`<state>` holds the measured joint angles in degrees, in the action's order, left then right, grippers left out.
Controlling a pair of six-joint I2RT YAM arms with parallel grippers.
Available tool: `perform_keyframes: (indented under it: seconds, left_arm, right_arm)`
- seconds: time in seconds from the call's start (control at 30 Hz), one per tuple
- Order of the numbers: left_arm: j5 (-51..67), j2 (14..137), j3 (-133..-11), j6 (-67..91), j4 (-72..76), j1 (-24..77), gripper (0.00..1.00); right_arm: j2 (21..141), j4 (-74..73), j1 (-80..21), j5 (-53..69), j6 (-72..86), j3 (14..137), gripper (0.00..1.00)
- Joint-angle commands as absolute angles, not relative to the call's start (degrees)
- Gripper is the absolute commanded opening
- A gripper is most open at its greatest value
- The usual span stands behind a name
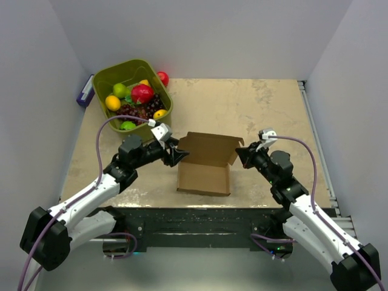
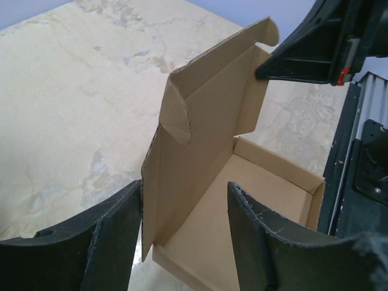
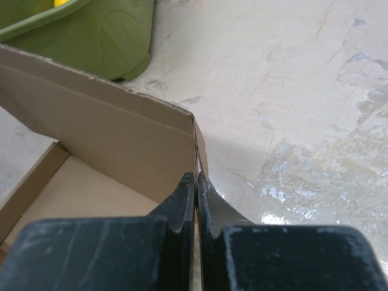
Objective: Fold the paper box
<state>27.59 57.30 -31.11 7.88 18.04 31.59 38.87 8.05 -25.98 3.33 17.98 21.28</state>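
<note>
The paper box (image 1: 205,170) is a brown cardboard tray in the middle of the table, its back lid panel standing up. In the left wrist view, my left gripper (image 2: 185,188) is open at the box's left end. A raised side flap (image 2: 176,176) stands between its fingers, against the left finger (image 2: 115,230). In the top view that gripper (image 1: 177,154) sits at the box's left rear corner. My right gripper (image 1: 240,155) is at the right rear corner. Up close it (image 3: 196,177) is shut on the thin edge of the box's right flap (image 3: 200,145).
An olive-green bin (image 1: 103,82) of fruit stands at the back left, with its wall (image 3: 109,42) just beyond the box. A red ball (image 1: 163,77) lies behind the bin and a purple object (image 1: 85,94) beside it. The arm bases sit along the near edge.
</note>
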Motion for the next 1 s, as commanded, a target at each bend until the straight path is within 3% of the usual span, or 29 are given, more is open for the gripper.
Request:
perform_keyframes:
  seconds: [0.0, 0.43, 0.67, 0.97]
  left_arm:
    - [22.5, 56.7, -33.7, 7.3, 16.0, 31.4, 0.63]
    - [15.2, 58.5, -35.0, 5.7, 17.5, 31.4, 0.58]
    - [10.7, 65.5, -39.5, 3.8, 21.4, 31.3, 0.59]
    - [21.2, 71.6, -44.5, 7.8, 24.9, 26.6, 0.62]
  right_arm:
    - [38.1, 9.1, -25.8, 1.5, 17.6, 22.6, 0.0]
    - [38.4, 10.0, -25.8, 2.7, 17.3, 22.1, 0.0]
    - [38.4, 10.5, -25.8, 4.0, 16.9, 22.1, 0.0]
    - [38.1, 6.3, -25.8, 12.2, 14.5, 26.4, 0.0]
